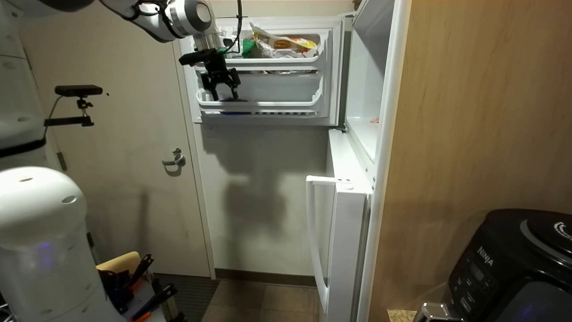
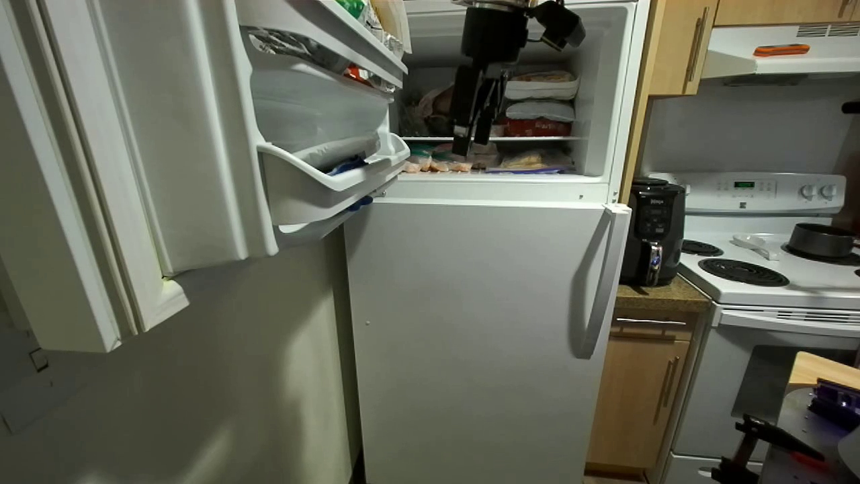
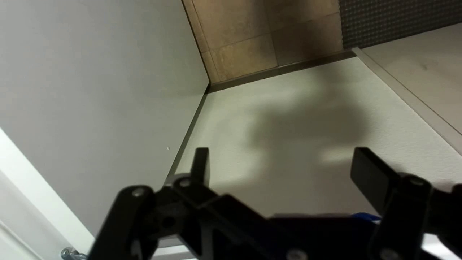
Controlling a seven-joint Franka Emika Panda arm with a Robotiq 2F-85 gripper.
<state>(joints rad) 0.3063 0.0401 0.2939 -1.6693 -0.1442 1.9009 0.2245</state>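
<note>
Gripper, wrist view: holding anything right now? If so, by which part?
Nothing is held. In the wrist view the gripper stands open, jaws well apart, with the wall visible in the gap and no object clamped there.

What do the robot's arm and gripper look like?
The arm is white and rounded, with a dark grey joint cap and a thin black cable. The gripper is black, with two blocky, jointed fingers and pale round screw heads.
</note>
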